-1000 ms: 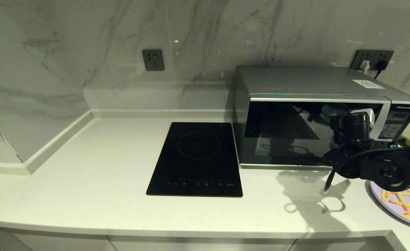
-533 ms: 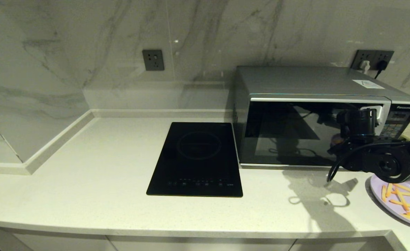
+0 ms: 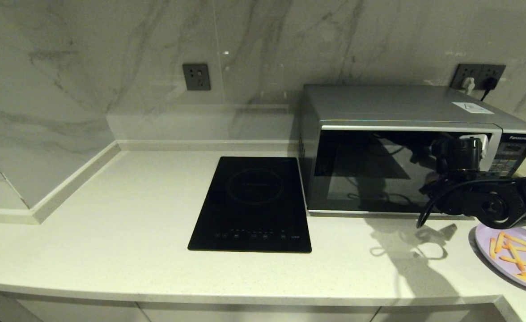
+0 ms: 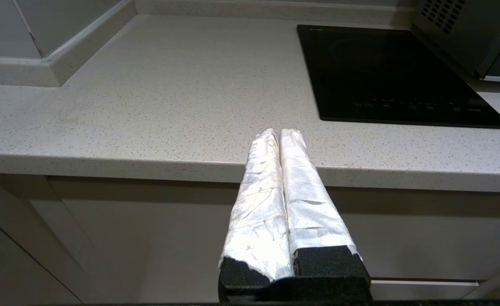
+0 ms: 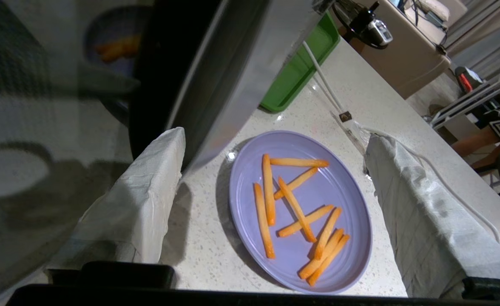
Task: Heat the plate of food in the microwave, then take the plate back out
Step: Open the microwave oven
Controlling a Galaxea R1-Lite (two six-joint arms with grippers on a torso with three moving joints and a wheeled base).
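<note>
Plate of food (image 5: 299,210) between right gripper's (image 5: 275,140) spread fingers (image 5: 139,204).

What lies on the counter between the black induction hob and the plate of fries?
In the head view, only bare countertop with the right arm's shadow separates the induction hob from the plate of fries; the microwave sits farther back.

microwave (image 3: 406,152) right of hob (image 3: 254,203), plate of food (image 3: 515,257) before its right end

You see a speckled counter (image 3: 124,214) carrying the hob (image 3: 253,203), microwave (image 3: 406,147), plate (image 3: 511,257) and green tray (image 5: 301,72).
</note>
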